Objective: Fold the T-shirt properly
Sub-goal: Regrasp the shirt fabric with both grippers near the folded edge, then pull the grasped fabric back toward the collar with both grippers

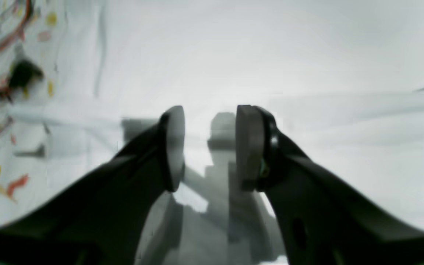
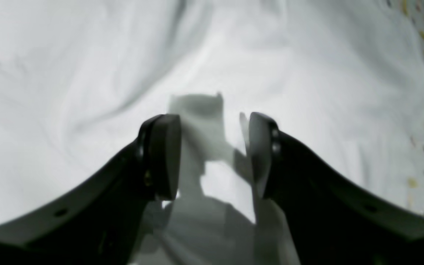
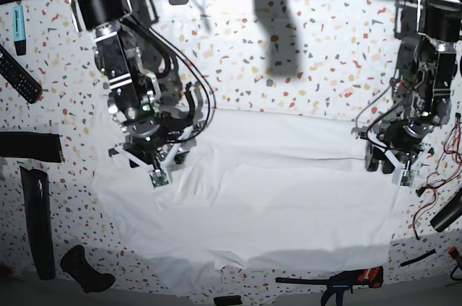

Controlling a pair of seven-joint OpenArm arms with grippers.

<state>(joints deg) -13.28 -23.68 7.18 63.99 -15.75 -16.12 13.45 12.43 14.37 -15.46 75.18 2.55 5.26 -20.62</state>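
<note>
Looking from the left edge of the worktop (image 3: 303, 39) to the right, we first meet the right gripper (image 3: 160, 175), poised over the T-shirt (image 3: 267, 205) near its left side, jaws spread with nothing between them. The T-shirt lies spread wide across the middle of the worktop, wrinkled, its near hem close to the front edge. Toward the right edge, the left gripper (image 3: 399, 173) sits at the shirt's right side, jaws likewise apart and empty; whether it touches cloth is hard to tell through the blur. We judge the fold barely begun: next, both grippers should drop and pinch the cloth edges.
</note>
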